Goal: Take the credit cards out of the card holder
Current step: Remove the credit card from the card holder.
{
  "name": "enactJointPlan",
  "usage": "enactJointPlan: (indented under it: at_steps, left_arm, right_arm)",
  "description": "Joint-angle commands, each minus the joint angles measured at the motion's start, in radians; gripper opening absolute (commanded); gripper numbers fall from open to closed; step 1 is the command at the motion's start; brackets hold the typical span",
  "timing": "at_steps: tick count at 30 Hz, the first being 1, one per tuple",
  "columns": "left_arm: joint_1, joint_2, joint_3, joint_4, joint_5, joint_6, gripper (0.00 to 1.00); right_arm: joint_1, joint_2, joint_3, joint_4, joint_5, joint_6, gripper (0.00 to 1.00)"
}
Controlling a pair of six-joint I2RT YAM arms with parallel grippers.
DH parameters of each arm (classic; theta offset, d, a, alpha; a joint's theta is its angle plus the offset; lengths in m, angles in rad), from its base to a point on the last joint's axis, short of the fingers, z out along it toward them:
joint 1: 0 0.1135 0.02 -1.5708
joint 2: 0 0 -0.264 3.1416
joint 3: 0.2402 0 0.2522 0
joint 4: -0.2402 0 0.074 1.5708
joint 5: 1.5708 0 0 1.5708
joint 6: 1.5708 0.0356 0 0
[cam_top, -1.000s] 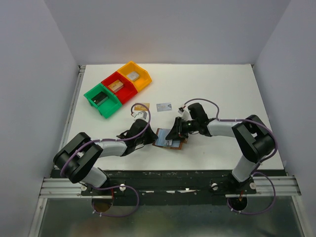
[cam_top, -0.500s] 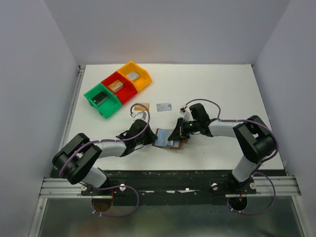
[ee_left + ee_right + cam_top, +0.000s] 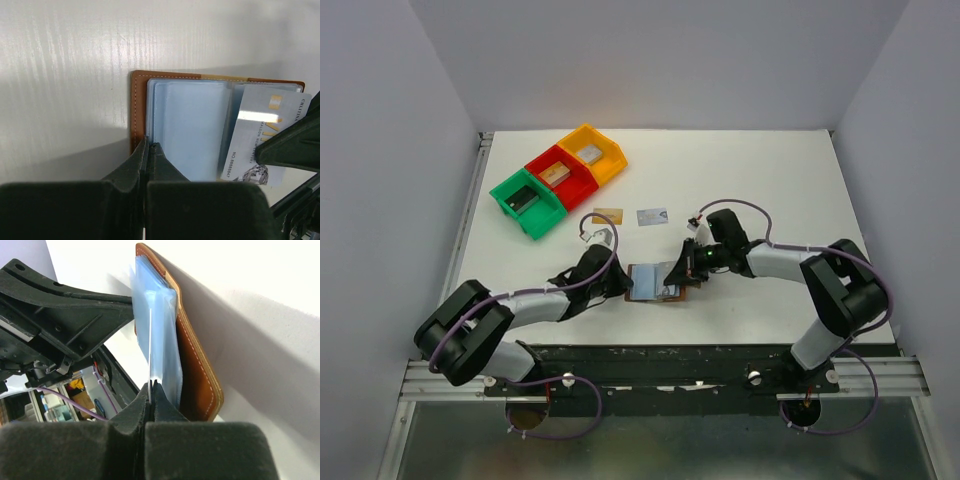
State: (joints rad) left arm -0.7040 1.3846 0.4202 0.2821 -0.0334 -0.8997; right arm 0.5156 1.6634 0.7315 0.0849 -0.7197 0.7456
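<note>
The brown card holder (image 3: 653, 283) lies open near the table's front, its light-blue sleeves (image 3: 190, 130) facing up. My left gripper (image 3: 620, 285) is shut on the holder's left near edge (image 3: 137, 115), pinning it there. A silvery credit card (image 3: 262, 135) sticks partway out of the right-hand sleeve. My right gripper (image 3: 151, 386) is shut on that card's thin edge (image 3: 150, 347), next to the leather cover (image 3: 197, 370); in the top view this gripper (image 3: 677, 276) is at the holder's right side. Two more credit cards lie flat farther back, one gold-tan (image 3: 607, 215) and one silvery (image 3: 652, 216).
Green (image 3: 528, 203), red (image 3: 561, 177) and yellow (image 3: 591, 153) bins stand in a diagonal row at the back left, each with a block inside. The table's left rail (image 3: 470, 215) runs beside them. Both arms meet over the holder near the front edge.
The right gripper has closed onto the silvery card's edge. The left arm and the holder have shifted slightly left, and the sleeves now show more plainly.
</note>
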Motion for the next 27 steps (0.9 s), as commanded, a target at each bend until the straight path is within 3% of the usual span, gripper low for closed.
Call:
enactJointPlan:
  at_steps: [1, 12, 13, 18, 20, 22, 27]
  left_arm:
    - [0.003, -0.015, -0.046, -0.172, -0.022, 0.041, 0.00]
    - [-0.003, -0.171, -0.066, -0.208, 0.000, 0.111, 0.00]
    - [-0.006, -0.200, -0.066, -0.212, 0.001, 0.125, 0.04]
    - [-0.006, -0.387, -0.046, -0.222, -0.003, 0.176, 0.63]
    - [-0.006, -0.444, -0.014, -0.260, -0.010, 0.188, 0.75]
    - [-0.006, -0.501, 0.023, -0.281, -0.005, 0.200, 0.81]
    - [-0.005, -0.657, 0.040, -0.244, 0.113, 0.246, 0.82]
  right_arm:
    - [-0.006, -0.045, -0.017, -0.062, 0.045, -0.038, 0.00]
    - [-0.005, -0.224, 0.003, -0.286, 0.158, -0.161, 0.00]
    - [-0.005, -0.246, 0.011, -0.307, 0.172, -0.179, 0.00]
    - [-0.005, -0.327, 0.058, -0.356, 0.177, -0.255, 0.00]
    - [-0.005, -0.335, 0.091, -0.378, 0.129, -0.291, 0.00]
    - [-0.003, -0.344, 0.118, -0.381, 0.051, -0.327, 0.00]
    - [0.018, -0.361, 0.190, -0.402, -0.228, -0.426, 0.00]
